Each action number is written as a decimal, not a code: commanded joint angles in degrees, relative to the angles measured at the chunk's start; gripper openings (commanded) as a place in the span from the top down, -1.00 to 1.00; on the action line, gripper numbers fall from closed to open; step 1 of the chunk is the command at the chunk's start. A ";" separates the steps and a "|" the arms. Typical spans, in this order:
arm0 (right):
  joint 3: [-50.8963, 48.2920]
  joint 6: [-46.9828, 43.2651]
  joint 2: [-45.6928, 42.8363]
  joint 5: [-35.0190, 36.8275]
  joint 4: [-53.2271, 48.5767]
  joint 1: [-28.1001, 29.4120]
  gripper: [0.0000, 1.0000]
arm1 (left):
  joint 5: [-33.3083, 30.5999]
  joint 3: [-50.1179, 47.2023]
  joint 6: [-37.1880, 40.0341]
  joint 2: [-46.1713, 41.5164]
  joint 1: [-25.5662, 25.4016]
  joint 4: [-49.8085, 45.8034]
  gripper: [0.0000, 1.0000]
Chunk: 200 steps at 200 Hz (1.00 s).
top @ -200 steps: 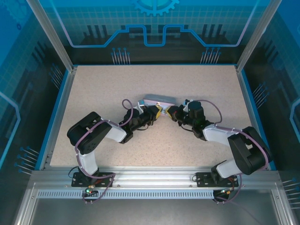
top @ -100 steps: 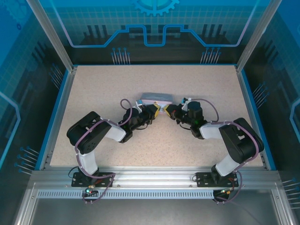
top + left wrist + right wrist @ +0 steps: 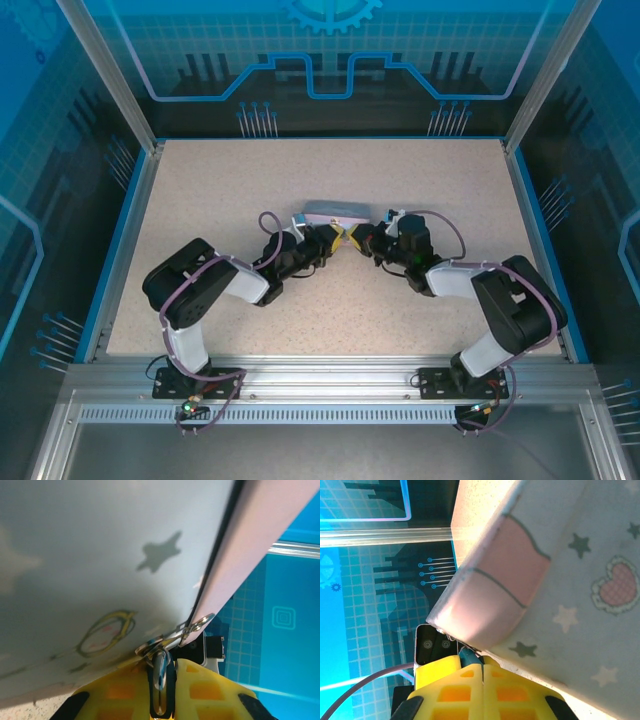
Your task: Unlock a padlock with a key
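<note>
The padlock (image 3: 170, 689) is a tiny dark bluish body between yellow pads, with its shiny shackle (image 3: 161, 672) through the hasp of the pastel tin (image 3: 100, 555). My left gripper (image 3: 162, 667) is shut on it. In the right wrist view the padlock (image 3: 468, 656) shows as a teal nub just past my right gripper (image 3: 483, 667). That gripper's pads are pressed flat together, with the key hidden between them. A thin wire ring (image 3: 202, 623) sticks out by the lid's edge. From above, the left gripper (image 3: 337, 237) and the right gripper (image 3: 358, 240) meet tip to tip before the tin (image 3: 335, 211).
The tin stands mid-table with its star-and-heart printed side (image 3: 580, 580) very close to both wrists. Speckled tabletop (image 3: 250, 180) lies all around it, bounded by a blue rim (image 3: 128, 230) and clear walls.
The right arm's elbow has drawn in to the left and its wrist has crept slightly closer to the left gripper. The left arm has held still and the tin has shifted slightly to the left.
</note>
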 commanded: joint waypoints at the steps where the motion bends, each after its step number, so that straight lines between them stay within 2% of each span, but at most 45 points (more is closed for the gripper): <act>1: -1.07 -0.53 -2.04 -2.25 -1.01 2.12 1.00 | 2.92 0.78 0.15 -0.28 -1.07 5.90 1.00; 56: 2.42 0.85 1.47 -2.45 0.09 2.68 1.00 | 3.81 1.72 1.29 -0.24 -1.42 4.40 1.00; 79: 5.99 3.10 4.43 -4.04 1.20 3.35 1.00 | 4.97 2.30 3.15 -0.14 -1.73 2.40 1.00; 133: 7.20 8.69 8.13 -5.47 2.26 3.05 1.00 | 6.56 -0.12 6.78 0.63 -1.82 2.22 1.00; 200: 7.52 7.70 7.31 -5.28 -1.39 3.00 1.00 | 7.54 -2.28 8.13 2.49 -1.65 4.63 1.00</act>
